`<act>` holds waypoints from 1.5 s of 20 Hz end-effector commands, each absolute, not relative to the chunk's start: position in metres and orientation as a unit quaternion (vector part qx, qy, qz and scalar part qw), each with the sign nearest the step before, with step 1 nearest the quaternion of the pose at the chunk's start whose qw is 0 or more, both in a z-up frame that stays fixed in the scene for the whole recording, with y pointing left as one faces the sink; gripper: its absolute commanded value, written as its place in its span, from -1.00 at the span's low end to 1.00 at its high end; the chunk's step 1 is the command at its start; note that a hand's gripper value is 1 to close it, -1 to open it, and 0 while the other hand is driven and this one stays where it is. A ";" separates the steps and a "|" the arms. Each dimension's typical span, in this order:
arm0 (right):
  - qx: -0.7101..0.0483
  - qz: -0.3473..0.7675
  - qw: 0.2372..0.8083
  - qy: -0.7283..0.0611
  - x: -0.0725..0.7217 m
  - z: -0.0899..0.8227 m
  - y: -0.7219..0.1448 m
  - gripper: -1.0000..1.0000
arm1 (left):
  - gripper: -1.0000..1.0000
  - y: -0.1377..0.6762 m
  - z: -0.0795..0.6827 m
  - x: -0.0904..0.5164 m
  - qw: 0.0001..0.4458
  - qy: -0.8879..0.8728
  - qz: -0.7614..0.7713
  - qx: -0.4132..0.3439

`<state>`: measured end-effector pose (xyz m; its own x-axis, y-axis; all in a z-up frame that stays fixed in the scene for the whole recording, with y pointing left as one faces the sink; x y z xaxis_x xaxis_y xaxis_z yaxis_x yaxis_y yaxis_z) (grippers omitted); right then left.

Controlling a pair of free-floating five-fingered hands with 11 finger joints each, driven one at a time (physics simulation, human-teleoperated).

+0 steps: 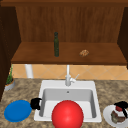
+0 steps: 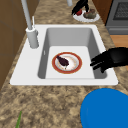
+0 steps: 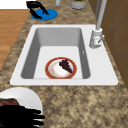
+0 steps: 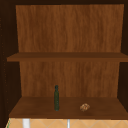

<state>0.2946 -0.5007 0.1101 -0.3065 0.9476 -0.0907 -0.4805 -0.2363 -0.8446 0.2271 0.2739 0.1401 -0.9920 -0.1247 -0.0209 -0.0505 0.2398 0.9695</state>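
Observation:
My left hand [image 1: 36, 103] hovers at the sink's left rim, beside a blue plate [image 1: 17, 110]. Its fingers are relaxed and hold nothing; the same hand [image 2: 111, 59] reaches over the rim [image 2: 110, 75] toward the basin. My right hand [image 1: 121, 106] hangs over a white plate [image 1: 108, 115] on the counter to the right of the sink. That plate carries brown food [image 1: 117, 118] and a small red piece [image 1: 118, 108]. The right hand's fingers [image 3: 35, 117] look straight. In the basin lies a red-rimmed plate [image 2: 78, 65] with a dark piece of food [image 2: 62, 60].
A red ball shape [image 1: 67, 114] stands before the sink's front edge. The faucet [image 1: 68, 76] rises behind the basin. On the lower shelf stand a dark green bottle [image 4: 56, 98] and a small brown lump [image 4: 84, 107]. A potted plant [image 1: 9, 81] sits far left.

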 end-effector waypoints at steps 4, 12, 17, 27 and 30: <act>-0.337 0.738 0.486 -0.326 0.297 0.104 -0.484 1.00 | 0.00 0.274 0.140 0.227 0.030 -0.787 -0.614 0.056; -0.402 0.700 0.450 -0.382 0.301 0.107 -0.482 1.00 | 0.00 0.274 0.140 0.227 0.030 -0.787 -0.614 0.056; -0.418 0.690 0.445 -0.388 0.306 0.136 -0.476 1.00 | 0.00 0.274 0.140 0.227 0.030 -0.787 -0.614 0.056; -0.423 0.691 0.448 -0.377 0.292 0.181 -0.416 1.00 | 0.00 0.274 0.140 0.227 0.030 -0.787 -0.614 0.056; -0.420 0.688 0.458 -0.376 0.289 0.196 -0.398 1.00 | 0.00 0.274 0.140 0.227 0.030 -0.787 -0.614 0.056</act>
<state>0.2915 -0.4171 0.1817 -0.2378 0.9387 -0.2495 -0.2984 -0.3151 -0.9009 0.2271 0.2739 0.1401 -0.9920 -0.1247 -0.0209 -0.0505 0.2398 0.9695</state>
